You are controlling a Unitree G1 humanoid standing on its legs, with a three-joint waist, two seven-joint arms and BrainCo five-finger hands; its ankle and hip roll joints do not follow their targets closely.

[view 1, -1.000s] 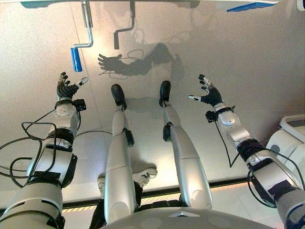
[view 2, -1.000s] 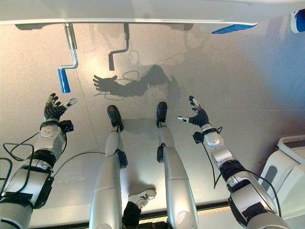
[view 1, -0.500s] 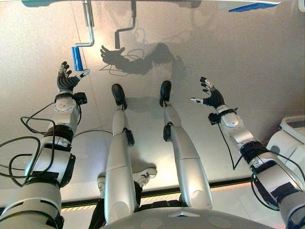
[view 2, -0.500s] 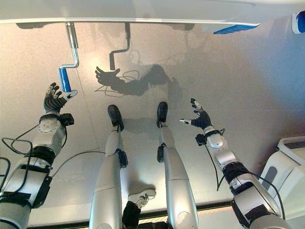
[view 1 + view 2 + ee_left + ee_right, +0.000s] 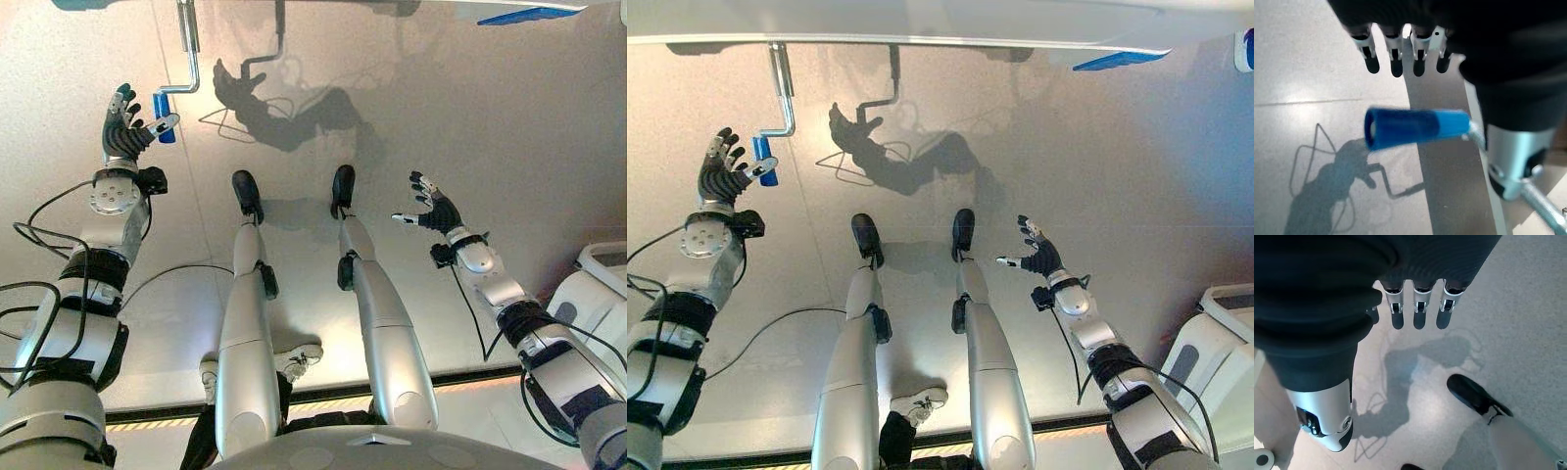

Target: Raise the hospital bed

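Observation:
The bed's crank, a bent silver rod (image 5: 189,49) with a blue handle (image 5: 164,103), hangs from the bed's white edge (image 5: 921,20) at the far left. My left hand (image 5: 122,132) is raised to the handle, open, fingers spread; the blue grip lies between thumb and fingers. In the left wrist view the blue handle (image 5: 1415,128) crosses in front of the palm, with the straight fingers (image 5: 1396,63) beyond it and not curled round it. My right hand (image 5: 434,209) hovers open over the floor to the right, holding nothing; its fingers (image 5: 1418,308) are straight.
A blue part (image 5: 519,14) sticks out under the bed's edge at the far right. A white machine (image 5: 598,284) stands at the lower right. A person's white shoe (image 5: 294,360) rests on the floor near a yellow-black strip (image 5: 157,428).
My left hand has moved up and forward from below the blue handle to around it. My right hand has barely moved, still open.

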